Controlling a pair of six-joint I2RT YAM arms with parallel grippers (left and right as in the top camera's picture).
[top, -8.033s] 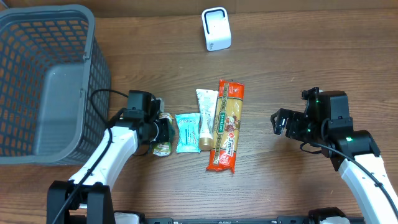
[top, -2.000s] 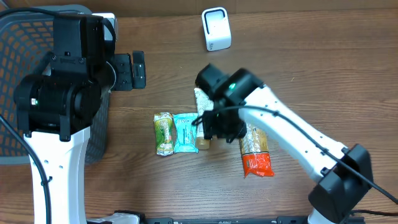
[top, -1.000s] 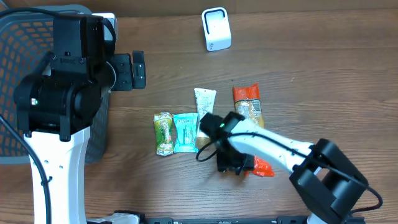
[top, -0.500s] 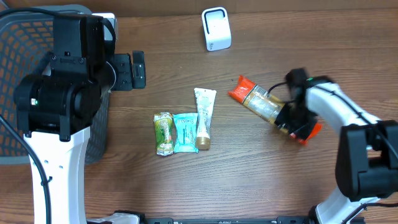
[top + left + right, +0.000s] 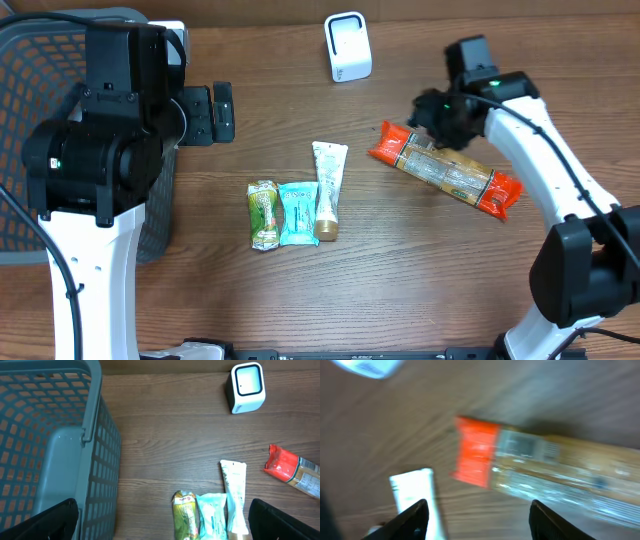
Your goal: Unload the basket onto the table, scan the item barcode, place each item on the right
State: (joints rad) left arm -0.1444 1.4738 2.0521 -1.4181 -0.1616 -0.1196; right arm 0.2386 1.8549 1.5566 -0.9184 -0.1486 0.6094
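The item, a long orange and gold packet [image 5: 446,171], lies slantwise on the table right of centre, with its red end [image 5: 477,457] pointing left. My right gripper [image 5: 432,118] hovers above the packet's left part. Its jaws are open with nothing between them, and in the blurred right wrist view [image 5: 485,522] the packet shows below them. The white scanner [image 5: 348,47] stands at the back centre. My left gripper [image 5: 210,113] is raised high beside the basket, open and empty, looking down on the table [image 5: 162,525].
A grey mesh basket [image 5: 70,130] fills the left side. A green packet [image 5: 262,213], a teal packet [image 5: 298,213] and a white tube [image 5: 327,190] lie side by side at the centre front. Bare wood lies between the scanner and the long packet.
My right gripper carried the long packet from the centre to the right, let it go and rose over its left end, with jaws wider. The left arm has risen from the green packet to high beside the basket.
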